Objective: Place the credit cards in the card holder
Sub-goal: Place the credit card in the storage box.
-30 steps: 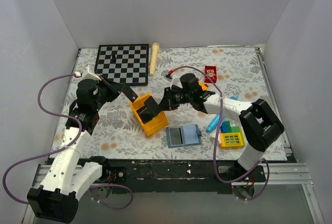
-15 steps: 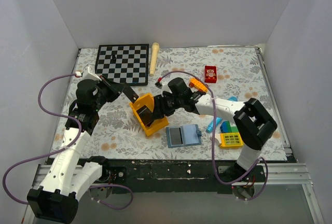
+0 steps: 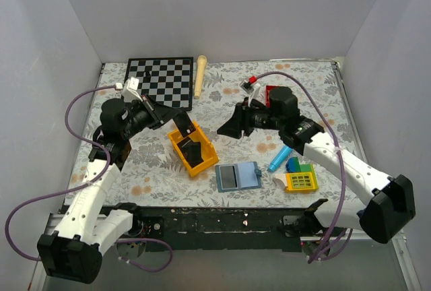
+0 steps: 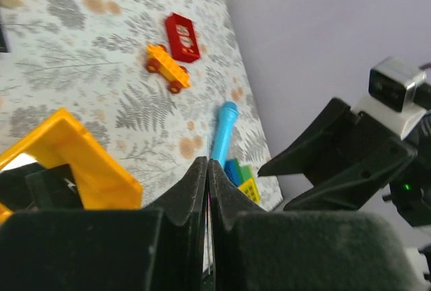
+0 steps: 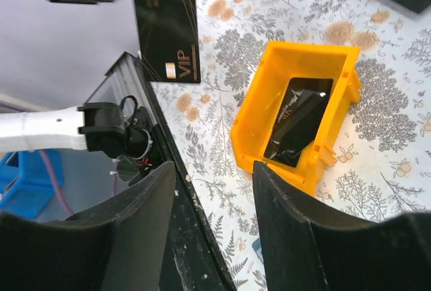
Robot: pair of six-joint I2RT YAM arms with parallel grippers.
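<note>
Top view of a floral table w/ 2 robot arms. The left gripper (image 4: pixel 207 173) is pinching fully closed on 1 black credit card (image 5: pixel 168 28) (gold "VIP" lettering showing). It is holding the card upright in the air, just by the back rim of a yellow bin (image 5: pixel 252 122).

The 2nd credit card (image 5: pixel 300 119) is lying tilted inside that bin, below the held one and touching neither gripper.

The right gripper (image 5: pixel 215 170) is hovering w/ its fingers partly open and nothing btwn them. It is pointing at the bin from the right side, near it but not touching.

The card holder (image 3: pixel 239 176) is lying open and flat on the table nr the front edge. It is sitting just in front of the bin, apart from both grippers.
</note>
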